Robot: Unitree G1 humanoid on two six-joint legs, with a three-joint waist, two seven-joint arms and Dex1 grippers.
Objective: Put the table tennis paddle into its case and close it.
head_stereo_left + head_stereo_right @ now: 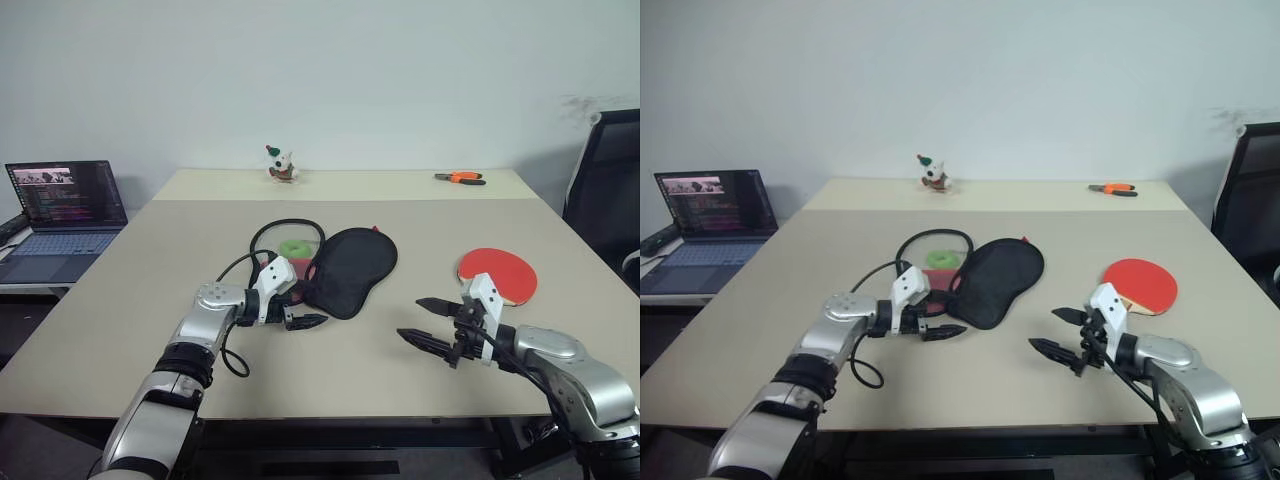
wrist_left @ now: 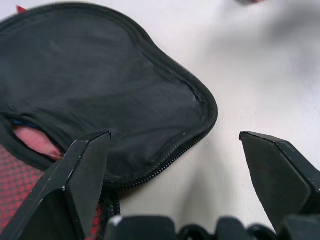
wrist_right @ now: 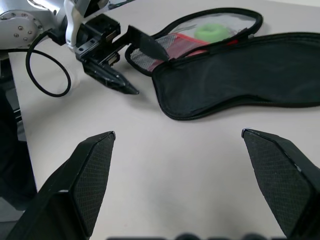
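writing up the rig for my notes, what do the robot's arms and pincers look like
Both arms have silver-grey metal shells with black ribbed bands near the elbows. Each wrist carries a white block that holds the pincer. The left pincer and right pincer each have two black, tapering, pointed fingers, textured on the inside as the wrist views show. A black cable loops loosely beside the left forearm.

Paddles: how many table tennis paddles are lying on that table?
1. The table tennis paddle lies red face up near the table's right edge, right of the black case. Another could be hidden inside the case.
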